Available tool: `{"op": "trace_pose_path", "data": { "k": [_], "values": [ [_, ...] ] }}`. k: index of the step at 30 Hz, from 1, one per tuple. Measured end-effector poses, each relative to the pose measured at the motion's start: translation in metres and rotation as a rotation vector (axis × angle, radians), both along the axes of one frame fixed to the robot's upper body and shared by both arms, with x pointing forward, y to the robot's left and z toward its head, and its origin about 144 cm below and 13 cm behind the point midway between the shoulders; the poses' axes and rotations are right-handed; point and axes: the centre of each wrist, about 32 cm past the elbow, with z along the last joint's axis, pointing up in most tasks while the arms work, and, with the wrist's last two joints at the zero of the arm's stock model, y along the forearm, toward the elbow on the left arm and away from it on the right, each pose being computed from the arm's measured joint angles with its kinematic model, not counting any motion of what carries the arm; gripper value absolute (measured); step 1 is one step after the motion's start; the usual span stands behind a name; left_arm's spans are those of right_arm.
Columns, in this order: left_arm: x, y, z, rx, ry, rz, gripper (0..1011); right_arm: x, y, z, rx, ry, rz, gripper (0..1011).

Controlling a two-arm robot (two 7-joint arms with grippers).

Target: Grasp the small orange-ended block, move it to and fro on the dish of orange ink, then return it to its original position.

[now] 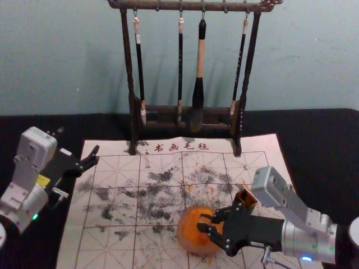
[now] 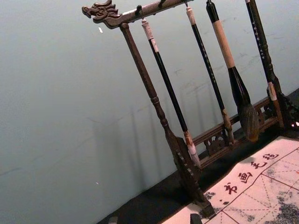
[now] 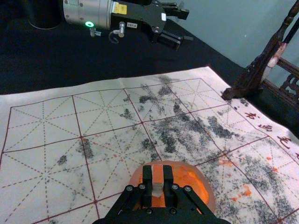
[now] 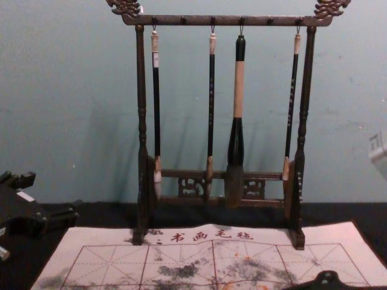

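- Right gripper (image 3: 158, 173), right wrist view: clamped on the block (image 3: 158, 187), the ink dish (image 3: 210, 192) just below. The block seems light, stiff, probably slick where inked; hold its flat sides, off the wet end.
- Head view: brown box (image 1: 244, 200) just beside it.
- Left wrist view: left gripper (image 2: 154, 219), idle, fingers apart.
- Chest view: brush rack (image 4: 196, 20) beyond the right gripper.

Am counting brushes (image 1: 180, 64): n = four, three slim and one thick. Am logging one rack (image 1: 190, 6), one mat (image 1: 118, 249), four printed characters (image 1: 173, 147), one dish (image 1: 184, 242), one block (image 3: 158, 175), one brown box (image 1: 244, 197). Am tallying one left gripper (image 1: 78, 142), one right gripper (image 1: 201, 222): two.
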Motion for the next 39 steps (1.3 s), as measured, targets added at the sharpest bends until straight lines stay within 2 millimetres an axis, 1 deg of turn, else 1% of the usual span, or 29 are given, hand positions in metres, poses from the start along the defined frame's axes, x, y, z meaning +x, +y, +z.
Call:
{"op": "trace_pose_path", "data": {
  "k": [10,24,39],
  "values": [
    [0.000,0.000,0.000,0.000,0.000,0.000,1001,0.008,0.002,-0.001,-0.008,-0.007,-0.025,101],
    [0.000,0.000,0.000,0.000,0.000,0.000,1001,0.016,-0.004,0.001,-0.014,-0.011,-0.079,101],
    [0.000,0.000,0.000,0.000,0.000,0.000,1001,0.009,-0.010,0.005,-0.027,-0.004,-0.079,101]
  ]
}}
